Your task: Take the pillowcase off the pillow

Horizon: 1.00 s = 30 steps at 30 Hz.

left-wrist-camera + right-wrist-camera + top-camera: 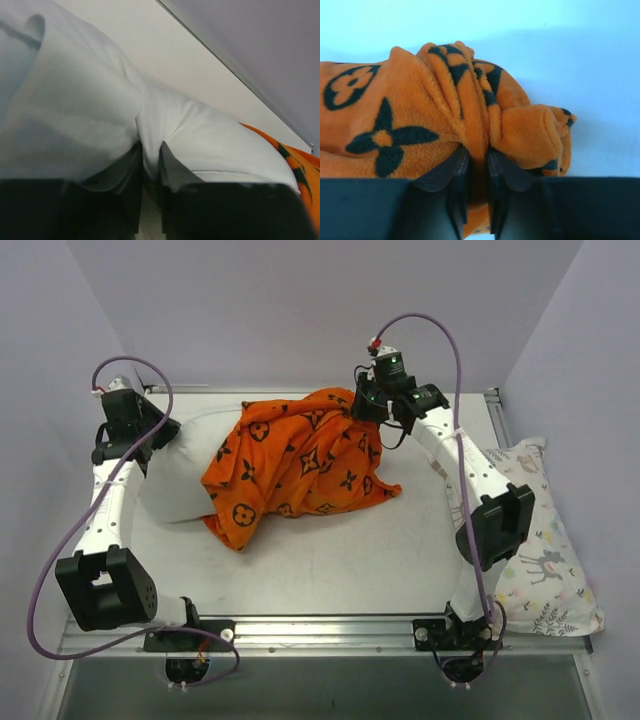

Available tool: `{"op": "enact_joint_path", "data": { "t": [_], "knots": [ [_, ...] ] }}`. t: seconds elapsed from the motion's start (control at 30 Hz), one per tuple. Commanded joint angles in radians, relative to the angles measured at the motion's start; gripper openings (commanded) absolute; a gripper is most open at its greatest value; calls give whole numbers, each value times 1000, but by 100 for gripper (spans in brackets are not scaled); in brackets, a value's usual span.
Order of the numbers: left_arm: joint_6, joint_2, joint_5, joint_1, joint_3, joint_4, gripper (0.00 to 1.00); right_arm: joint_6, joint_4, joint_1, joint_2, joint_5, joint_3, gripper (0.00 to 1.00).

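Note:
The orange pillowcase (295, 465) with black motifs lies bunched in the middle of the table, still over the right end of the plain white pillow (180, 475). The pillow's bare left part sticks out at the left. My left gripper (140, 440) is shut on a fold of the white pillow (150, 125), seen close in the left wrist view (151, 150). My right gripper (368, 410) is at the pillowcase's back right corner, shut on a gathered fold of orange cloth (475, 125), seen in the right wrist view (477, 157).
A white pillow with pastel animal print (545, 540) lies along the table's right edge, beside the right arm. The purple back wall stands close behind both grippers. Metal rails (330, 625) frame the table.

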Motion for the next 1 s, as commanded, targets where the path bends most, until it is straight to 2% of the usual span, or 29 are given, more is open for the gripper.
{"op": "enact_joint_path", "data": {
  "t": [0.0, 0.03, 0.07, 0.2, 0.27, 0.3, 0.33, 0.43, 0.5, 0.6, 0.67, 0.8, 0.97],
  "knots": [
    [59, 65, -71, -22, 3, 28, 31, -29, -38, -12, 92, 58, 46, 21],
    [59, 83, -52, -28, 6, 51, 39, -24, -34, -17, 124, 53, 57, 25],
    [71, 85, -49, -39, 8, 70, 56, -15, -31, -24, 138, 53, 64, 33],
    [95, 53, -12, -68, -8, 166, 77, -1, -34, -29, 199, 35, 118, 49],
    [96, 16, 2, -73, -21, 202, 80, -4, -44, -29, 225, 41, 129, 54],
    [95, 2, -3, -76, -25, 203, 92, -3, -44, -32, 230, 42, 123, 55],
    [92, -36, -22, -87, -38, 197, 97, 2, -46, -35, 234, 44, 98, 57],
    [47, -175, -145, -119, -148, 206, 97, 13, -43, -58, 236, 44, 54, 65],
    [23, -255, -235, -166, -210, 234, 97, 13, -44, -69, 245, -1, 52, 65],
    [-28, -345, -320, -212, -261, 147, 97, -6, -41, -67, 225, -30, 6, 67],
    [-81, -339, -378, -211, -285, 102, 97, -16, -49, -60, 207, -47, -18, 70],
    [-134, -270, -330, -212, -334, 90, 98, -26, -12, -56, 126, -67, -161, 76],
    [-177, -192, -294, -216, -384, 125, 97, -18, 21, -55, 15, -10, -227, 80]
  ]
}}
